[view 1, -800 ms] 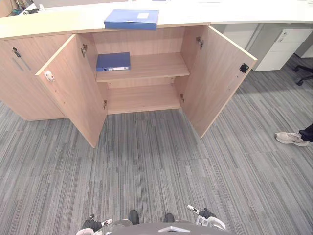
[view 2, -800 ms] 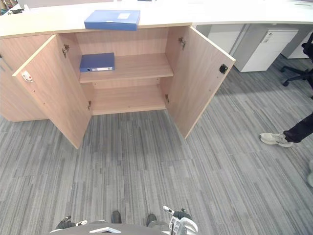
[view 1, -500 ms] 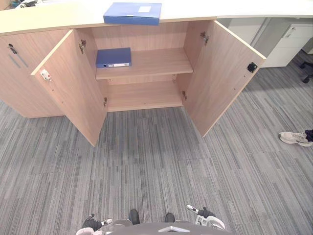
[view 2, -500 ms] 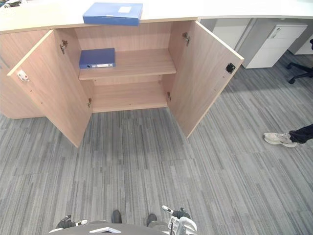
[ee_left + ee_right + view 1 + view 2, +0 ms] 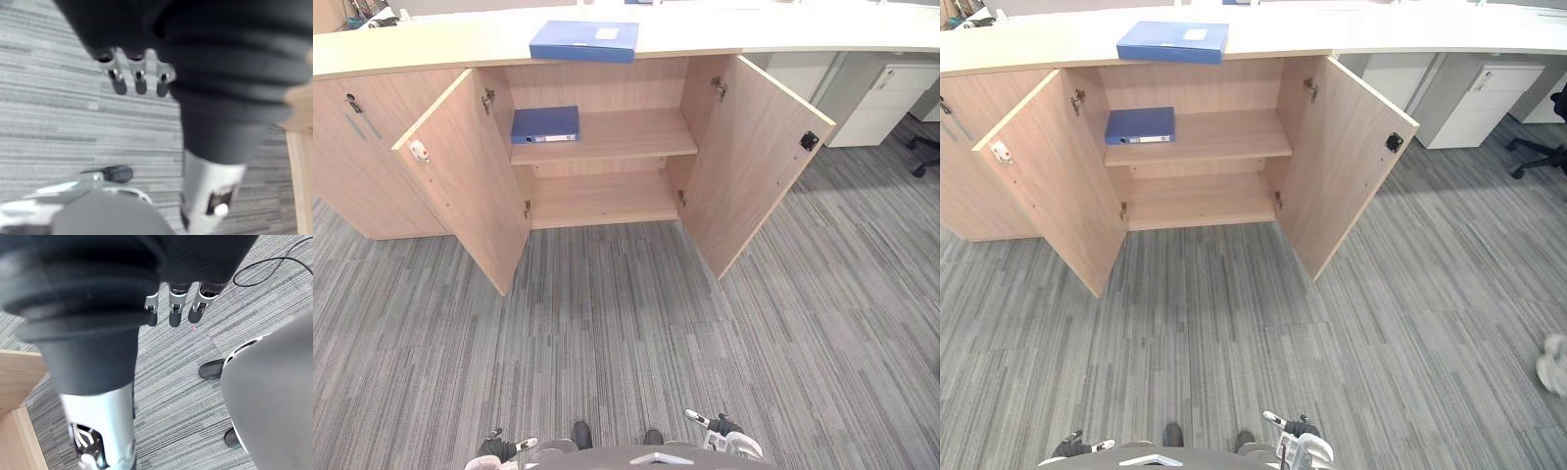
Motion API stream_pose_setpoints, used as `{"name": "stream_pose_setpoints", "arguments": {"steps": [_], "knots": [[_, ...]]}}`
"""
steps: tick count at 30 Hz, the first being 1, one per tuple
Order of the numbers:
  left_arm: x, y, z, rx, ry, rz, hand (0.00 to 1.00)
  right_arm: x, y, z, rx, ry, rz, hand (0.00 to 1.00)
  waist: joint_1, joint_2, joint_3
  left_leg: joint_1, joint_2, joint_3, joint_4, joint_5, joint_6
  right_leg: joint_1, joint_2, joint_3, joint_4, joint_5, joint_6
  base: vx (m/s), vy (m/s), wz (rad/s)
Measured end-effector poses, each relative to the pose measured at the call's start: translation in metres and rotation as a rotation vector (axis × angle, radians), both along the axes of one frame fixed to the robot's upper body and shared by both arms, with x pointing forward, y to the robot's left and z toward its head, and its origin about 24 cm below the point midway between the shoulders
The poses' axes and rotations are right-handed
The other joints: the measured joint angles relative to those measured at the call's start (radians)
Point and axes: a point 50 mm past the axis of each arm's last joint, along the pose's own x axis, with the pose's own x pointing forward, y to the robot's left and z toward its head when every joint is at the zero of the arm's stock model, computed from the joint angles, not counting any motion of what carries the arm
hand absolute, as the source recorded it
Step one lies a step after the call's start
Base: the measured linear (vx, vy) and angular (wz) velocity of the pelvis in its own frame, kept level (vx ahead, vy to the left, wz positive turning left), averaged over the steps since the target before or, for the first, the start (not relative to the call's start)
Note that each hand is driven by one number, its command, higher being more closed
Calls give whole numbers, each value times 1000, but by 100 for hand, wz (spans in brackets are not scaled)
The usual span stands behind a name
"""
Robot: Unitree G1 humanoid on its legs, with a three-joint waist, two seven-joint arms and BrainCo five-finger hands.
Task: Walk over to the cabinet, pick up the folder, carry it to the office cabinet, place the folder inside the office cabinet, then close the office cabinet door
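A light wooden office cabinet (image 5: 597, 83) stands at 12 o'clock from the robot, across a grey striped carpet (image 5: 626, 333). Both doors are swung wide open: the left door (image 5: 470, 186) angles out toward 10 o'clock and the right door (image 5: 754, 162) toward 2 o'clock.

A flat blue rectangular folder with a white label (image 5: 584, 41) lies on the cream tabletop (image 5: 431, 44) above the opening, at 12 o'clock. A second blue folder (image 5: 545, 124) lies flat on the upper shelf (image 5: 626, 137) inside, toward its 9 o'clock end. The lower shelf (image 5: 602, 196) is bare wood.

A white drawer unit (image 5: 886, 93) sits under the tabletop at 2 o'clock. The right eye view reaches further toward 3 o'clock and takes in a dark office chair base (image 5: 1538, 147) and a blurred pale shape on the carpet (image 5: 1553, 364) at the edge; what it is cannot be told.

Both hands hang low at 6 o'clock, well apart from the cabinet and both folders. The left wrist view shows the left hand (image 5: 138, 81) with fingers loosely straight above the carpet, grasping nothing. The right wrist view shows the right hand (image 5: 175, 308) likewise relaxed and empty.
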Motion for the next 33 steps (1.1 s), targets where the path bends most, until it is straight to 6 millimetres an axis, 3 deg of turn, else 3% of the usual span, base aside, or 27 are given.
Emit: {"name": "stream_pose_setpoints", "arguments": {"steps": [7, 14, 17, 18, 20, 21, 23, 26, 29, 31, 32, 33], "knots": [[2, 2, 1, 5, -9, 1, 0, 0, 0, 0, 0, 0, 0, 0, 7, -6, 1, -9, 1, 27, 1, -12, 5, -14, 1, 29, 2, 13, 4, 74, 2, -11], [7, 7, 3, 18, -24, -2, 0, 8, 1, 2, 1, -21, 5, 0, 16, -17, 8, -30, -4, 72, 34, -71, 19, -58, -9, 81, 27, -2, 26, 96, 14, -24], [11, 7, 4, 19, -38, -4, 0, 8, 0, 3, -2, -23, 4, 0, 22, -14, 13, -69, -2, 86, 160, -163, 34, -106, -34, 87, 158, -75, 47, 118, 80, -10], [13, 5, 4, 16, -43, -6, 0, 8, 0, 3, -3, -27, 4, 0, 22, -8, 22, -59, -9, 86, 196, -198, 47, -150, -58, 84, 307, -130, 60, 116, 117, 6], [16, 1, 4, 5, -52, -4, 0, 13, -1, 5, -9, -48, 5, 0, 23, 3, 32, -44, -11, 86, 204, -208, 56, -200, -73, 79, 442, -143, 59, 106, 159, 7], [18, 0, 4, -1, -60, 3, 0, 17, -2, 8, -16, -70, 6, 0, 24, 4, 43, -25, -18, 82, 206, -215, 66, -264, -94, 77, 604, -143, 51, 90, 155, 12], [23, 2, 5, 1, -73, 13, 0, 22, -2, 10, -19, -94, 11, 0, 23, 4, 62, 15, -33, 62, 208, -245, 91, -353, -123, 68, 806, -204, 36, 104, 110, 22], [23, 3, 5, 1, -77, 25, 0, 27, -1, 12, -27, -117, 28, 0, 21, -3, 63, 66, -28, 30, 179, -260, 81, -430, -115, -16, 804, -262, 30, 218, 58, 28], [26, 2, 6, 0, -84, 22, 0, 34, -2, 15, -33, -135, 29, 0, 3, 0, 67, 94, -18, -6, 144, -273, 58, -496, -71, -63, 641, -228, -3, 296, -24, 40], [27, 3, 6, 2, -84, 22, 0, 34, -1, 15, -29, -138, 27, 0, -9, -2, 68, 123, -14, -42, 132, -294, 19, -494, -32, -60, 525, -159, -45, 372, -91, 55], [26, 2, 6, 1, -83, 23, 0, 31, -3, 14, -30, -133, 18, 0, -17, -2, 68, 155, -10, -69, 128, -311, -9, -475, -25, -60, 490, -87, -80, 486, -174, 79], [27, -4, 5, -15, -84, 25, 0, 33, -5, 15, -35, -139, 9, 0, -27, 13, 63, 178, 15, -90, 130, -321, -25, -456, -14, -77, 498, -72, -82, 612, -219, 83]]}}
